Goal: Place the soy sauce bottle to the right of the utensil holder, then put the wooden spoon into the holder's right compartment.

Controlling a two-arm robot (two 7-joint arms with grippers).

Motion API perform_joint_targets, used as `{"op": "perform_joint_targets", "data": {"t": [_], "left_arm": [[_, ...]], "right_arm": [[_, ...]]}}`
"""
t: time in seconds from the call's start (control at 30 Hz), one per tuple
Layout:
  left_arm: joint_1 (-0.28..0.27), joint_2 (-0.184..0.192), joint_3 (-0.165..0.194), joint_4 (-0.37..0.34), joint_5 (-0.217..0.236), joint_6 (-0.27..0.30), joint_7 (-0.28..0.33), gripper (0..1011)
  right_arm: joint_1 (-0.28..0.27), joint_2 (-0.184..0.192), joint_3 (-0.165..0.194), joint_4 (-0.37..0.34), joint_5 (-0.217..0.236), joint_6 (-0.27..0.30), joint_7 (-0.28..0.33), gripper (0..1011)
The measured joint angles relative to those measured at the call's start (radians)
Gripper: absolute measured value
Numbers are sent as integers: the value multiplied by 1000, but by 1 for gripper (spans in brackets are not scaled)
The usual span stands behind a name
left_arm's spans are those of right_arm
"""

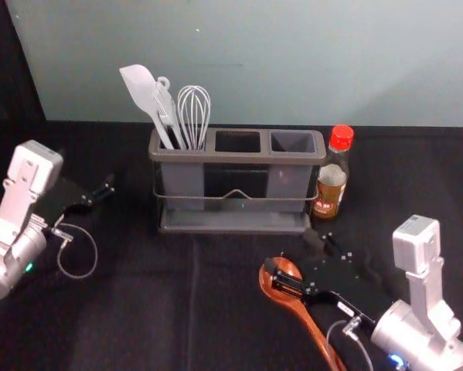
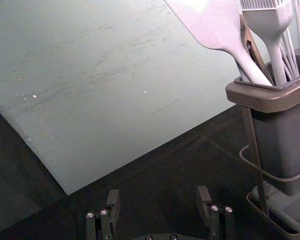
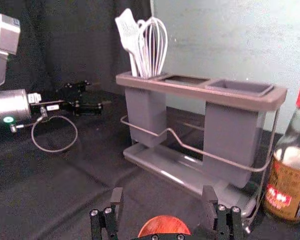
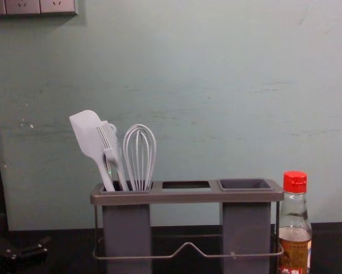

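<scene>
In the head view the soy sauce bottle (image 1: 331,184) stands upright just right of the utensil holder (image 1: 235,224); the chest view also has the bottle (image 4: 295,240) beside the holder's right end. The wooden spoon (image 1: 296,306) lies on the table in front of the holder, bowl toward it. My right gripper (image 1: 304,260) is open over the spoon's bowl, one finger overlapping it; in the right wrist view the spoon bowl (image 3: 165,226) shows low between the spread fingers of the gripper (image 3: 164,202). My left gripper (image 1: 107,192), parked left of the holder, is open (image 2: 159,202).
The holder's left compartment carries a white spatula (image 1: 144,93), a fork-like utensil and a whisk (image 1: 194,112). Its middle and right (image 1: 293,142) compartments hold nothing visible. A pale wall (image 1: 231,62) rises behind the black-covered table (image 1: 154,301).
</scene>
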Motion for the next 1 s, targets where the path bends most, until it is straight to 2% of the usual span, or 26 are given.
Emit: {"op": "perform_joint_targets", "data": {"t": [0.13, 1.0], "left_arm": [[0, 0, 0, 0, 0, 0, 0, 1005], [0, 0, 0, 0, 0, 0, 0, 1005]], "right_arm": [[7, -6, -9, 22, 8, -6, 7, 1003], [5, -5, -5, 16, 7, -5, 5, 1003]]}}
